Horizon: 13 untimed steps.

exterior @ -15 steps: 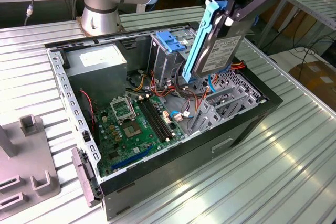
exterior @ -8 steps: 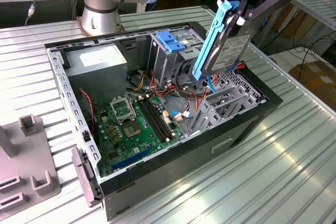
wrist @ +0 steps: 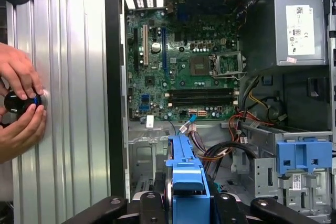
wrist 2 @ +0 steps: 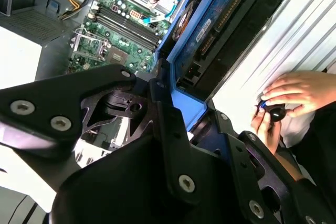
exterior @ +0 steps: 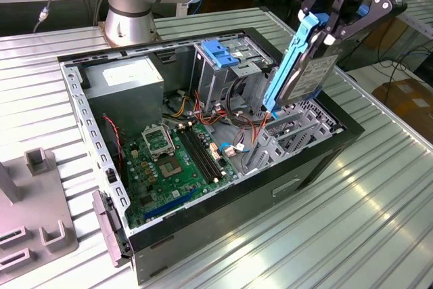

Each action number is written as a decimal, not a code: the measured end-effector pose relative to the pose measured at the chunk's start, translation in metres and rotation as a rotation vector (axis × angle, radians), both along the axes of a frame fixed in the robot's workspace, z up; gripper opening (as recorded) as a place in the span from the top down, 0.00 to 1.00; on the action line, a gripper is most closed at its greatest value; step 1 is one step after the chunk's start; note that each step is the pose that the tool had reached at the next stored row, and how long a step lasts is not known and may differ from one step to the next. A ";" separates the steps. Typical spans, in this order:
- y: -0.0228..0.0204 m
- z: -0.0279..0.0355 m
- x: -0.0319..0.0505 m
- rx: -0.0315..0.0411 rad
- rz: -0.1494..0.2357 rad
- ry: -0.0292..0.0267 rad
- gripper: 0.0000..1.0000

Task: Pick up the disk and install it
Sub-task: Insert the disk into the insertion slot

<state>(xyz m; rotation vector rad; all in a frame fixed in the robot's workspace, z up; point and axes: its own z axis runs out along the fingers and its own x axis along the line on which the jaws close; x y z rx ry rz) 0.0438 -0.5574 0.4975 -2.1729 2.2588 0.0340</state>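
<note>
The disk (exterior: 310,74), silver-grey with blue side rails, hangs on edge and tilted over the open computer case (exterior: 318,160), on the exterior view's right. My gripper (exterior: 333,30) is shut on its upper end. The disk's lower tip sits just above the metal bay beside the red cables. In the second wrist view the disk (wrist 2: 220,22) runs away from the gripper (wrist 2: 176,111) with its circuit side showing. In the first wrist view its blue rail (wrist: 189,174) sticks out between the black fingers (wrist: 149,205) toward the motherboard (wrist: 189,72).
Inside the case are the grey power supply box (exterior: 125,80), a blue-handled drive cage (exterior: 220,53) and loose red and yellow cables (exterior: 237,116). A person's hands (wrist: 21,103) hold a small black knob on the ribbed table outside the case. A grey fixture (exterior: 34,214) stands on the exterior view's left.
</note>
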 end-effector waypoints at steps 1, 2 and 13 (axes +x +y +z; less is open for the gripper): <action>-0.0003 -0.0010 0.0012 0.0000 0.000 0.0000 0.63; -0.0006 -0.0019 0.0023 -0.0001 0.000 0.0000 0.63; -0.0072 -0.0223 0.0115 -0.0032 0.002 0.0000 0.63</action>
